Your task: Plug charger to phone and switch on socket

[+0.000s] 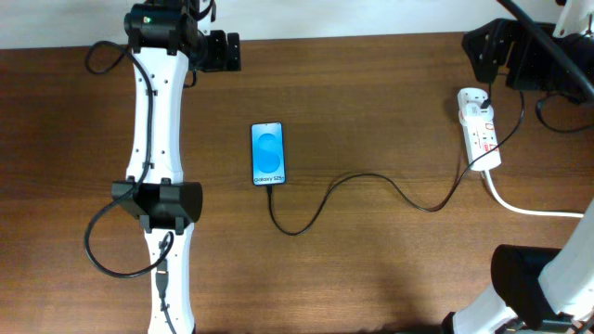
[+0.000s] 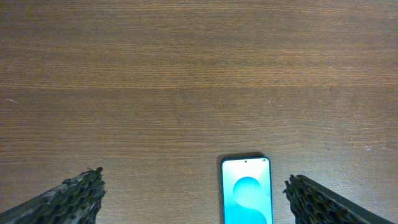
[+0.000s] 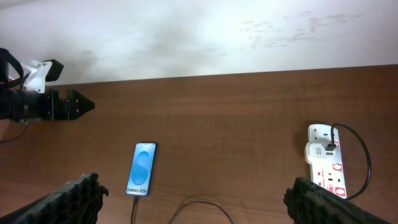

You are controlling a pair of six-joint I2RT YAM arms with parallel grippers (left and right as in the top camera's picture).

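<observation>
The phone (image 1: 267,153) lies flat mid-table with its blue screen up; it also shows in the left wrist view (image 2: 247,193) and the right wrist view (image 3: 142,168). The black charger cable (image 1: 371,178) runs from the white socket (image 1: 480,130) in loops to the phone's bottom edge, where its plug tip (image 1: 270,187) meets the phone. The socket also shows in the right wrist view (image 3: 324,165). My left gripper (image 1: 225,51) is open and empty at the far left, away from the phone. My right gripper (image 1: 481,51) is open and empty just beyond the socket.
A thick white cord (image 1: 529,209) leaves the socket toward the right edge. The left arm (image 1: 160,167) stretches along the table's left side. The right arm's base (image 1: 529,278) stands at the front right. A white wall (image 3: 186,37) backs the table.
</observation>
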